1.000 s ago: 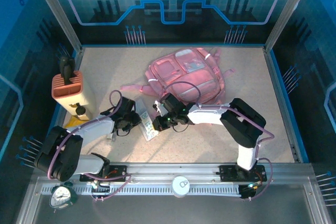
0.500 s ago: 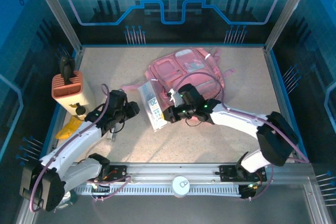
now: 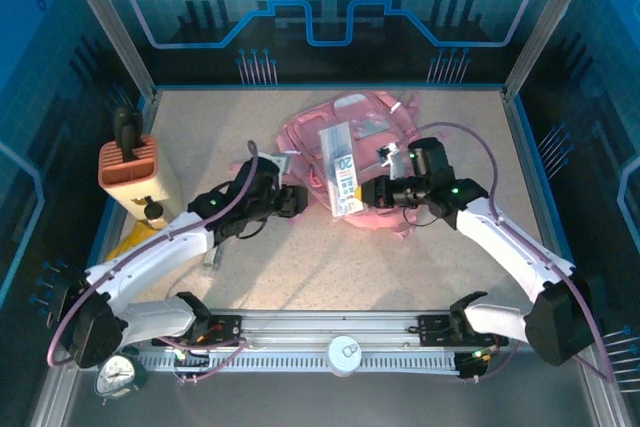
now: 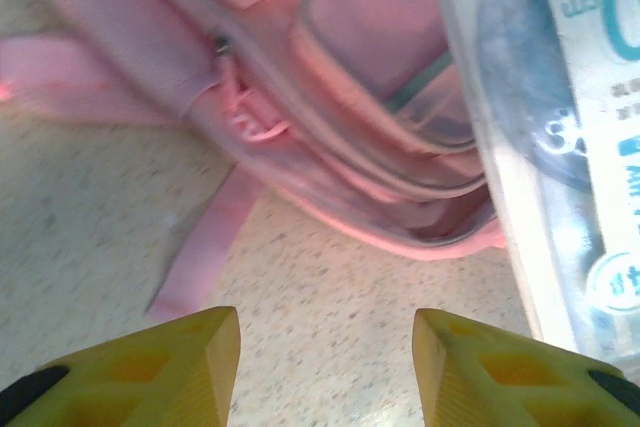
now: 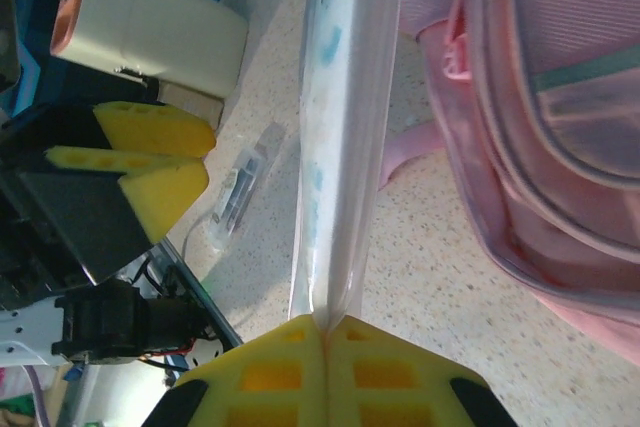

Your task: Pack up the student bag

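The student bag (image 3: pixel 365 137) is a pink backpack lying flat at the back middle of the table; its zip pockets and a strap appear in the left wrist view (image 4: pixel 330 77). My right gripper (image 3: pixel 372 190) is shut on the edge of a clear plastic packet (image 3: pixel 340 172) with a blue-and-white card inside, held over the bag's near-left edge. The right wrist view has that packet (image 5: pixel 340 127) standing edge-on from my shut right gripper (image 5: pixel 325 332), beside the bag (image 5: pixel 560 127). My left gripper (image 3: pixel 295 197) stands open just left of the bag, with nothing in my left gripper (image 4: pixel 325 367).
An orange ribbed box (image 3: pixel 130 172) on a cream base stands at the left edge with a black item (image 3: pixel 127 132) in it. A small clear packet (image 5: pixel 240 197) lies on the table near the left arm. An alarm clock (image 3: pixel 118 372) sits beyond the front rail.
My right gripper has carried the packet from the front middle of the table up and right to the bag. My left arm has reached toward the bag and its jaws have opened wider.
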You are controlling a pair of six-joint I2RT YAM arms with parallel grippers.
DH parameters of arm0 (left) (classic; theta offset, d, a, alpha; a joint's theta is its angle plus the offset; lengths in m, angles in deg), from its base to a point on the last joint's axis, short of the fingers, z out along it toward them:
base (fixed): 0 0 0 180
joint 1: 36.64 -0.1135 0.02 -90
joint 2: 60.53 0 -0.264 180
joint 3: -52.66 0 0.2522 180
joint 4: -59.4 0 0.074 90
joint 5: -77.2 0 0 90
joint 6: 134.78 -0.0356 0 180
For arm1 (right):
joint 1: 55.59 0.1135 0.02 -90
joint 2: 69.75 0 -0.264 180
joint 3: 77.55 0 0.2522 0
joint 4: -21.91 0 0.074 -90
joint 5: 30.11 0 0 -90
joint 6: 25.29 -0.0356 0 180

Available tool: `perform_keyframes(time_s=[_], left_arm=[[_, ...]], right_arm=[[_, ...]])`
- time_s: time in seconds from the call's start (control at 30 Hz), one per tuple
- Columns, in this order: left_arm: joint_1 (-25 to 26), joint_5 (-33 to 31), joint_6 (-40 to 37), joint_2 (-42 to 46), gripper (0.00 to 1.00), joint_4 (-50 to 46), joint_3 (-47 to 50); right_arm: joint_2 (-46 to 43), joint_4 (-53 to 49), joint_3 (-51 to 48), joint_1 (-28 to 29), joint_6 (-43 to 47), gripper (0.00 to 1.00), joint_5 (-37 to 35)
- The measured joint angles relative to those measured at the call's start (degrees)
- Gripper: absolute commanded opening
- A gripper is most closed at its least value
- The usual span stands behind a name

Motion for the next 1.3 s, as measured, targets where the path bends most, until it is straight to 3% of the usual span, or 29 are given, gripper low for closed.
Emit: perform_keyframes(time_s=[0.43, 0.73, 0.97, 1.1, 1.3], left_arm=[[5.81, 3.13, -18.53, -18.43, 0.63, 6.88, -12.20], [10.27, 1.36, -29.40, -34.69, 0.64, 8.72, -22.93], [11.41, -3.80, -34.14, -44.02, 0.65, 8.63, -30.42], [11.32, -8.13, -34.95, -47.78, 0.55, 7.93, -33.88], [11.37, -12.94, -35.41, -51.28, 0.26, 5.88, -38.60]], right_arm=[[-12.52, -12.48, -4.48, -20.31, 0.20, 0.00, 6.40], [-15.96, -14.32, -9.33, -33.24, -0.31, 0.00, 7.39], [-15.93, -13.88, -11.96, -36.85, -1.11, 0.00, 7.17], [-15.93, -12.57, -12.50, -37.68, -1.16, 0.00, 7.17], [-15.93, -11.91, -12.87, -37.73, -1.09, 0.00, 7.21]])
